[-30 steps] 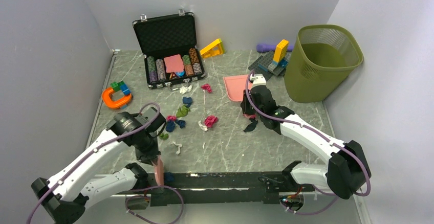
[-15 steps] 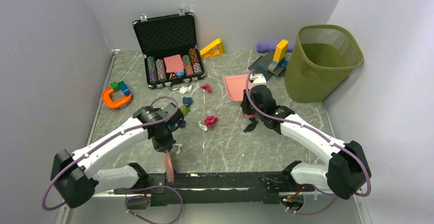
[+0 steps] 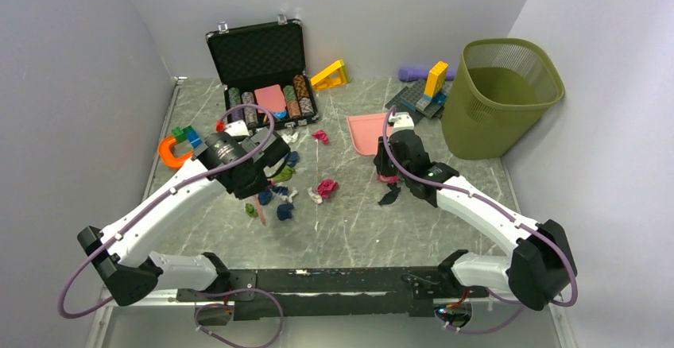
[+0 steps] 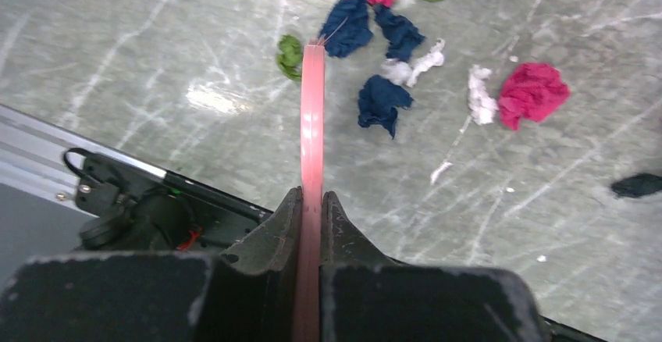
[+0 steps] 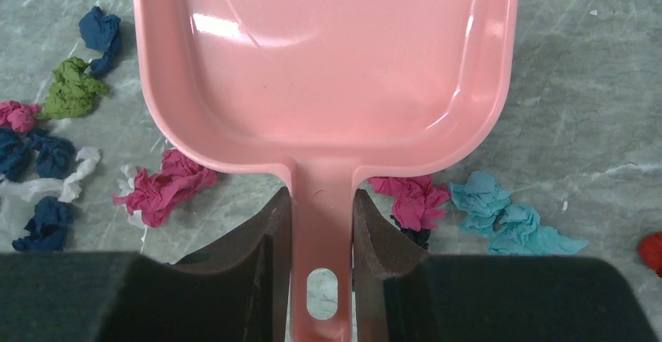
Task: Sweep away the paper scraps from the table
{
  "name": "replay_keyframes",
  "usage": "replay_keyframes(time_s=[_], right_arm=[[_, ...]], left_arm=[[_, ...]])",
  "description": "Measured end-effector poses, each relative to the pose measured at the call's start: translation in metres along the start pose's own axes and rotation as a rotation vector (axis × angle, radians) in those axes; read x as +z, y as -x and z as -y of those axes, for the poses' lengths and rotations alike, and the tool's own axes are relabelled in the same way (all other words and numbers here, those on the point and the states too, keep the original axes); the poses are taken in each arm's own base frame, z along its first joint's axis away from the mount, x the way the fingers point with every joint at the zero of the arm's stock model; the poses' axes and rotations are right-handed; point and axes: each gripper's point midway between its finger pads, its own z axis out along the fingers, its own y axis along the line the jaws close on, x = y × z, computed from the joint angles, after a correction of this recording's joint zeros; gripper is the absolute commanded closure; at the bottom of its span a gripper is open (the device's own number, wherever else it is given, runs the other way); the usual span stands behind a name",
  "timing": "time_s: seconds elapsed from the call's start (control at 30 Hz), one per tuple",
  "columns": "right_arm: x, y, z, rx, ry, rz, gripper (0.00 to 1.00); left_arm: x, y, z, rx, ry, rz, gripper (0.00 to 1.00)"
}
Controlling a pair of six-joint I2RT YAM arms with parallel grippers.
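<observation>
The paper scraps [image 3: 280,193] lie crumpled on the table [image 3: 358,233], left of centre, in navy, green, white and magenta. My left gripper [image 3: 253,189] hangs over them, shut on a thin pink flat tool [image 4: 312,115] seen edge-on; its tip reaches a green wad [image 4: 290,53], and navy wads [image 4: 381,100] lie just right of it. My right gripper [image 3: 387,172] is shut on the handle of a pink dustpan [image 5: 324,61]. The empty pan is low over the table. Magenta [image 5: 414,201] and teal [image 5: 507,219] wads lie beside the right gripper [image 5: 322,194]. The left gripper [image 4: 312,195] pinches the tool tightly.
An open black case [image 3: 266,98] of poker chips stands at the back. A green mesh bin [image 3: 499,98] stands back right, beside a grey baseplate with blocks [image 3: 420,95]. An orange horseshoe [image 3: 179,153] lies at the left. A black rail [image 3: 342,280] runs along the front edge.
My left arm swung from the front rail away to the scrap cluster, carrying the pink tool. A few navy and white scraps shifted. The right arm and dustpan stayed still.
</observation>
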Motion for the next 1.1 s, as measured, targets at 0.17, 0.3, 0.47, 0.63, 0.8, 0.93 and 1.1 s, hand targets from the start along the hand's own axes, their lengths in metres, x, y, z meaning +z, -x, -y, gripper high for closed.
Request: replay_keyframes(time_s=[0.17, 0.3, 0.47, 0.63, 0.8, 0.93, 1.1], right_arm=[[0.000, 0.000, 0.000, -0.001, 0.000, -0.003, 1.00], [-0.002, 0.000, 0.000, -0.004, -0.003, -0.011, 1.00], [-0.003, -0.001, 0.001, -0.009, -0.007, -0.020, 1.00], [-0.005, -0.008, 0.004, -0.021, -0.018, -0.051, 1.00], [-0.007, -0.012, 0.008, -0.027, -0.033, -0.075, 1.00], [-0.013, -0.013, 0.015, -0.026, -0.065, -0.075, 1.00], [-0.024, -0.006, 0.033, 0.006, -0.169, -0.045, 1.00]], left_arm=[[0.008, 0.012, -0.023, 0.058, 0.090, 0.044, 1.00], [0.029, 0.024, -0.046, 0.097, 0.235, 0.051, 1.00], [0.074, 0.015, -0.038, 0.232, 0.313, -0.026, 1.00], [0.110, -0.006, 0.008, 0.341, 0.160, -0.122, 1.00], [0.097, -0.004, 0.065, 0.421, -0.028, -0.116, 1.00], [0.068, 0.021, 0.091, 0.429, -0.114, -0.039, 1.00], [0.043, 0.057, 0.089, 0.428, -0.099, 0.070, 1.00]])
